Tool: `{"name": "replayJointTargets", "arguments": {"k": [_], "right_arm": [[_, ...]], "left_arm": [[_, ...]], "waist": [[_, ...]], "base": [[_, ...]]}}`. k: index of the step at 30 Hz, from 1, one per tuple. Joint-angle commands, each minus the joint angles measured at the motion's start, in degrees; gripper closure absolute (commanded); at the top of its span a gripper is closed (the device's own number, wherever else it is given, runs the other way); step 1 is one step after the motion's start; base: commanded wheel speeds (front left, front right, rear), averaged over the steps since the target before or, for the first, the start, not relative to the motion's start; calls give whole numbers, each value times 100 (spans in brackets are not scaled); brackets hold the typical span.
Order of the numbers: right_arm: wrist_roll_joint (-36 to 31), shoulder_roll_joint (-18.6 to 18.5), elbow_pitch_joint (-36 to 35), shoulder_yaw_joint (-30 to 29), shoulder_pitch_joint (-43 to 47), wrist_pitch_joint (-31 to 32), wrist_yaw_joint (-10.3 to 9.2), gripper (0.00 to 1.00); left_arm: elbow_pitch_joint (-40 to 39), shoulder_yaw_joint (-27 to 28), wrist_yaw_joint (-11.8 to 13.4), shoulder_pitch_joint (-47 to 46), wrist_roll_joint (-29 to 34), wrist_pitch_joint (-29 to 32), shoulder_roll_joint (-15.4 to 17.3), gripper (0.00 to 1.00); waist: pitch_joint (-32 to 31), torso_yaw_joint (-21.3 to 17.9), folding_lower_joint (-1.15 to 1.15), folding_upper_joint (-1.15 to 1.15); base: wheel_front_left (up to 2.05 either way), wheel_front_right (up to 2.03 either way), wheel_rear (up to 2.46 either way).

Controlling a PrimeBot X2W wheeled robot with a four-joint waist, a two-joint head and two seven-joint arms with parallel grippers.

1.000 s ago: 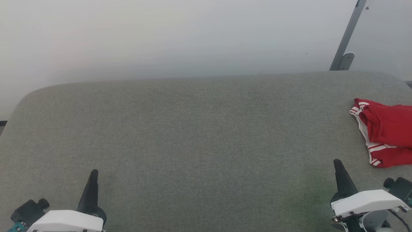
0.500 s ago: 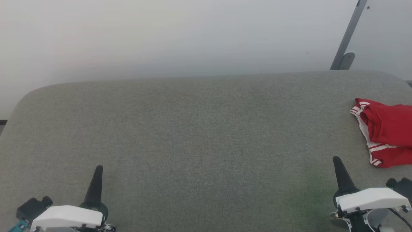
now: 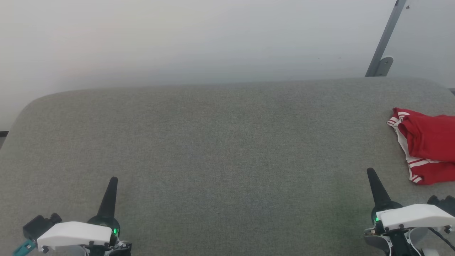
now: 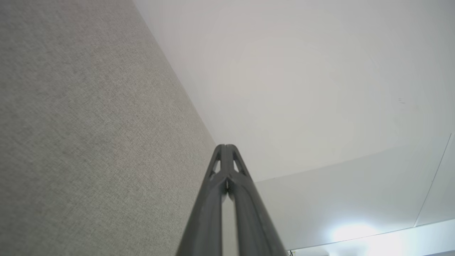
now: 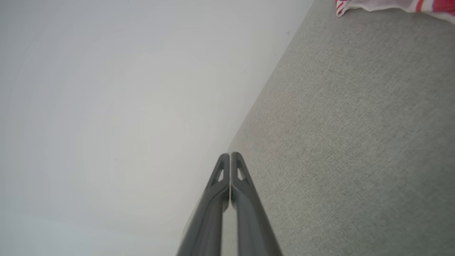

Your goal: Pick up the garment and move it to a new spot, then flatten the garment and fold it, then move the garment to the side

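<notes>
With the head view looking down at a grey woven-fabric tabletop (image 3: pixel 227 142) with rounded corners, the left gripper (image 3: pixel 113 179), white housing and long dark fingers, sits over the near-left area. Jaws closed tight, holding nothing. In the left wrist view the left gripper (image 4: pixel 225 146) shows both fingers meeting at the tip, with grey fabric on one side and the pale wall (image 4: pixel 302 71) on the other. Near-right, the right gripper (image 3: pixel 370 170) is the same build, pointing up and slightly left in the head view. Its jaws are also closed on nothing. In the right wrist view the right gripper (image 5: pixel 230 154) has its tips touching over the cloth surface. A slanted grey metal post (image 3: pixel 385 39) stands behind the far-right corner. The garment (image 3: pixel 430 142), a small red jersey shirt with white parts and red-and-white striped trim, lies folded at the right edge of the tabletop, cut off by the frame. It is beyond and right of the right gripper, apart from it. Its striped trim (image 5: pixel 341 7) shows at the top right of the right wrist view.
</notes>
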Motion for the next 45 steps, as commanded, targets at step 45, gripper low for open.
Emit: {"name": "replayJointTargets", "arguments": {"k": [45], "right_arm": [[2326, 75, -224, -65, -152, 556, -4, 100]], "left_arm": [[130, 91, -16, -459, -1730, 563, -331, 100]], "waist": [[58, 31, 0, 0]], "base": [[0, 0, 0]]}}
